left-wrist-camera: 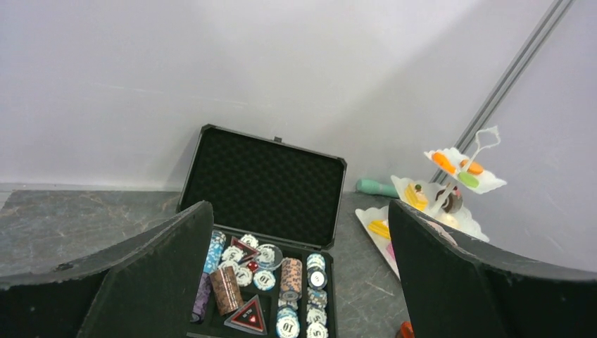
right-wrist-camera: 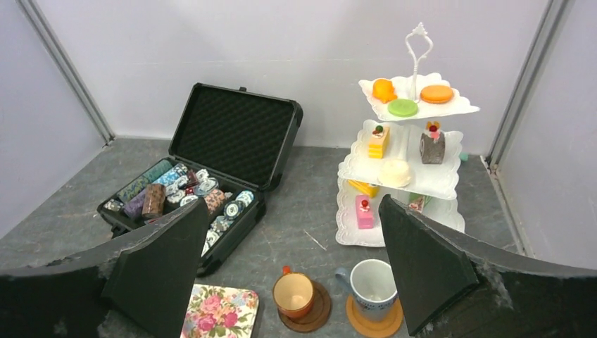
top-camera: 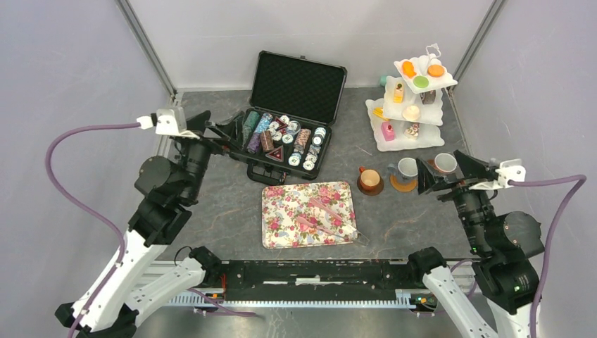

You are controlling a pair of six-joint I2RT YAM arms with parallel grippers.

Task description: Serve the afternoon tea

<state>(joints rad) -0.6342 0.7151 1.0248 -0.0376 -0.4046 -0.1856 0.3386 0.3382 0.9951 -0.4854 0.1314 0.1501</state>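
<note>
Grey stone-pattern tabletop point(top-camera: 211, 232) fills the cell, and we see pale lilac walls closing three sides. The tiered stand point(top-camera: 412, 105) carrying the toy cakes point(right-wrist-camera: 379, 141) occupies the far right corner, with three mugs point(top-camera: 406, 169) in a row before it. The floral tray point(top-camera: 308, 214) lies at centre, near the front edge. The widest open stretch runs along the left wall. The left gripper point(left-wrist-camera: 299, 208) and right gripper point(right-wrist-camera: 292, 204) both stand spread wide, holding nothing.

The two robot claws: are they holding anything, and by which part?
Nothing. The left gripper and the right gripper both stand open and empty.
</note>
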